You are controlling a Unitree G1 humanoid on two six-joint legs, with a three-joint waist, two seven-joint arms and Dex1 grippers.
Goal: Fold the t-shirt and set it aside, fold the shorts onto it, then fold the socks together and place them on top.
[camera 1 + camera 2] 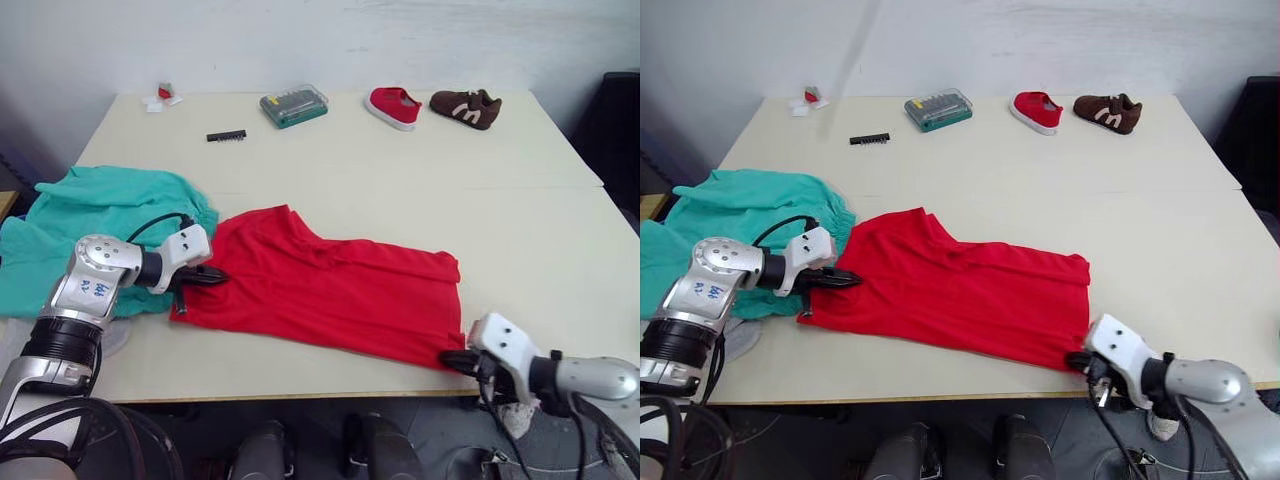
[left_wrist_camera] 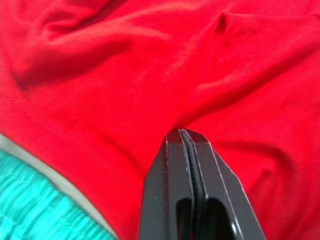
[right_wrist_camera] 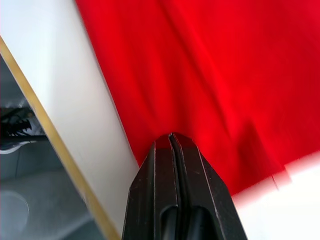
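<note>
Red t-shirt (image 1: 330,290) flat on table (image 1: 400,180), left gripper (image 1: 207,277) pinching its shorts-side (image 1: 95,225) edge, right gripper (image 1: 458,360) clamped closed on its opposite near corner.

a plain test room or lab: a cream table (image 1: 560,250) pushed against a bare white wall (image 1: 300,40). along its far edge sit a screwdriver bit case (image 1: 294,105), a bit strip (image 1: 227,135) and two odd shoes (image 1: 430,106).

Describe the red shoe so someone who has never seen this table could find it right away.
Look along the far edge of the cream table, toward the wall. The red shoe sits between a green case and a brown shoe. It is far smaller than the red t-shirt near the front.
</note>
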